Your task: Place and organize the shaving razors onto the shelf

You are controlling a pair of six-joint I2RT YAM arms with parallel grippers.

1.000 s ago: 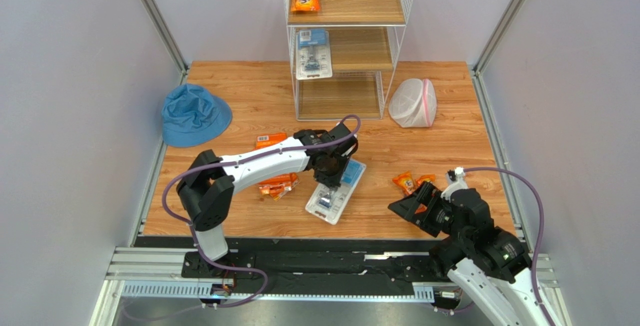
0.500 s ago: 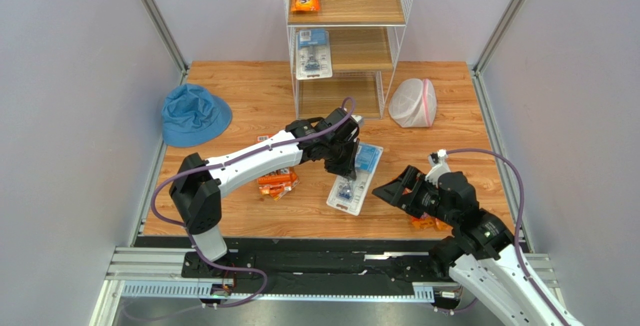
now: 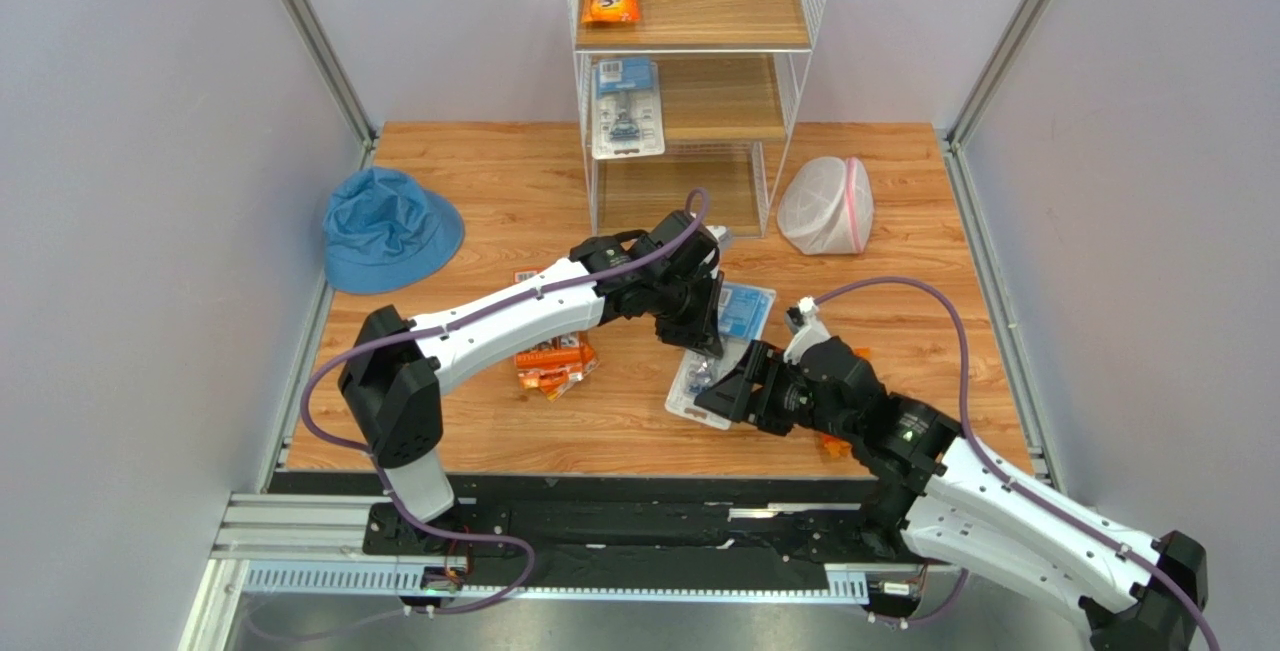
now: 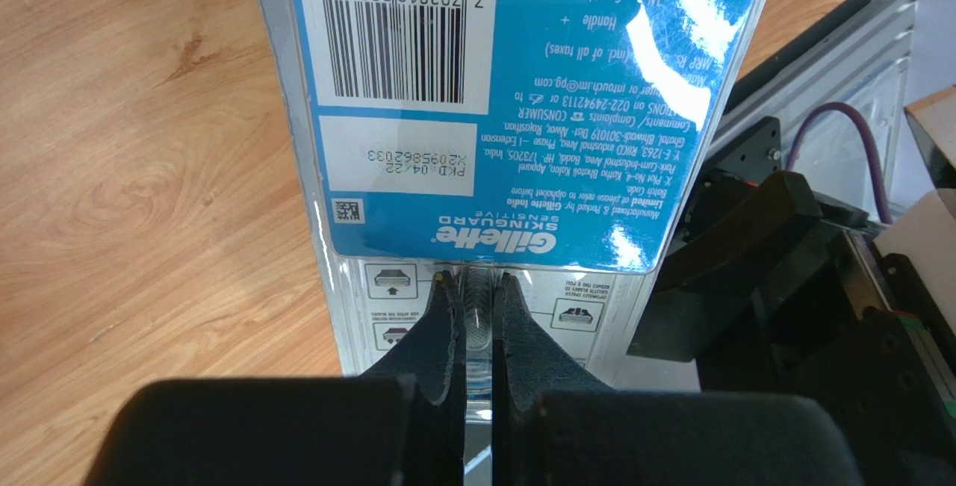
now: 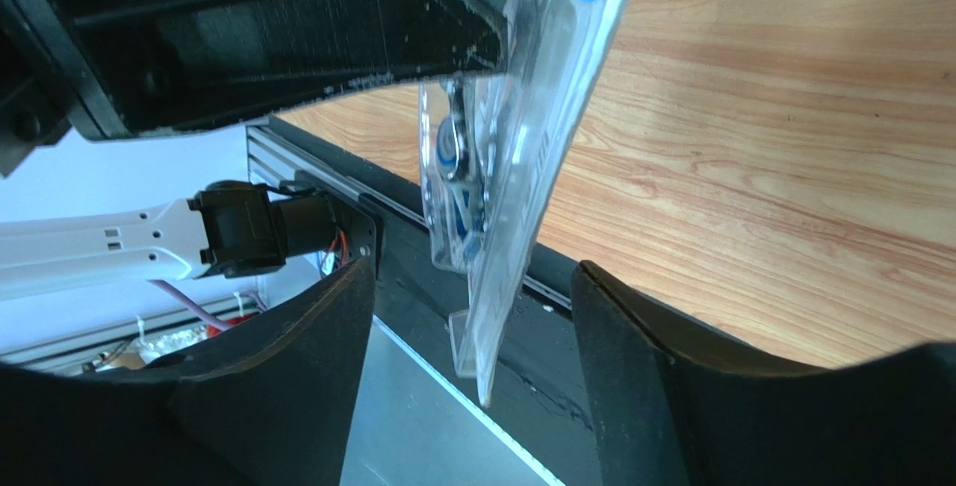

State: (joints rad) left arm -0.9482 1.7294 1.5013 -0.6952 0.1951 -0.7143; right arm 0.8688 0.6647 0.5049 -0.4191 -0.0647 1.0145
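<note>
Blue blister card (image 4: 505, 117) pinched in left tool (image 4: 477, 312) | right tool (image 5: 471, 396) gaping, newly moved astride card's end

blister pk (image 4: 505, 117) cropped, orange pk (image 3: 830, 446) mostly hidden

Blue bucket hat (image 3: 389, 228) far left, white mesh bag (image 3: 825, 207) (pink trim) right

Glossy clear plastic blister pack (image 4: 505, 117); matt wood-grain table (image 4: 146, 173); white wire shelf (image 3: 694, 66).
</note>
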